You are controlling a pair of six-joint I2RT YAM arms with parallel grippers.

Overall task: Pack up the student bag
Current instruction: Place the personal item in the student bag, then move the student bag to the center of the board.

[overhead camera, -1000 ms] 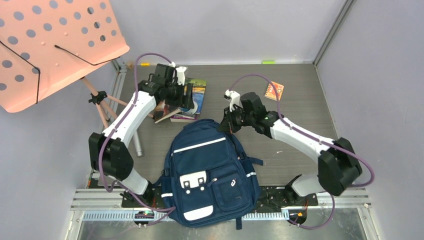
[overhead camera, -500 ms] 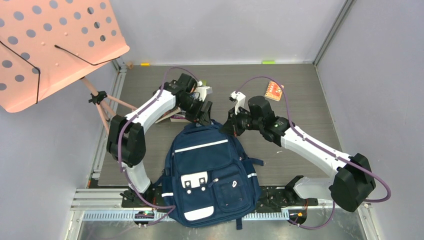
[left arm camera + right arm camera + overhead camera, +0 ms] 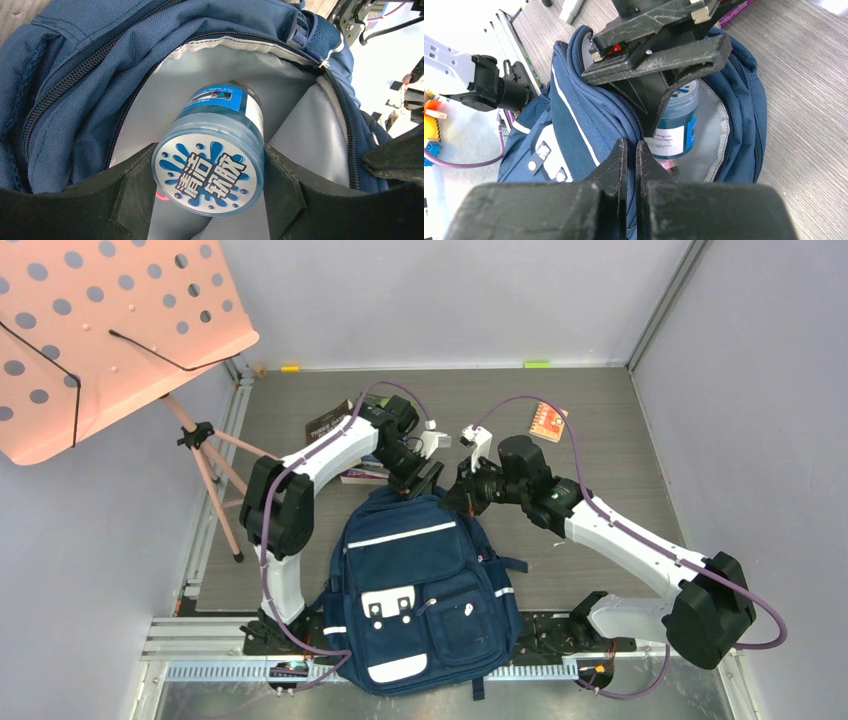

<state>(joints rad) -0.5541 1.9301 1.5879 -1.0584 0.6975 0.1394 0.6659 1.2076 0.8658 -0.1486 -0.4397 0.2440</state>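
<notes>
Bag [image 3: 420, 580] sits lower middle on the surface. Left claw [image 3: 428, 476] just swung over from the books [image 3: 356, 477], clamped wide around a blue jar [image 3: 220, 125] that's now poking into the mouth, so it's nearly packed. Right claw [image 3: 631, 150] is pinched shut on the rim.

Pale lavender walls [image 3: 450, 300] enclosed a grey wood-grain bench [image 3: 600, 390], an aluminium rail [image 3: 190, 638] along its near edge; a salmon perforated music stand [image 3: 110, 330] stood on its tripod at far left.

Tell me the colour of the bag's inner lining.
Light grey lining, best seen in the left wrist view.
</notes>
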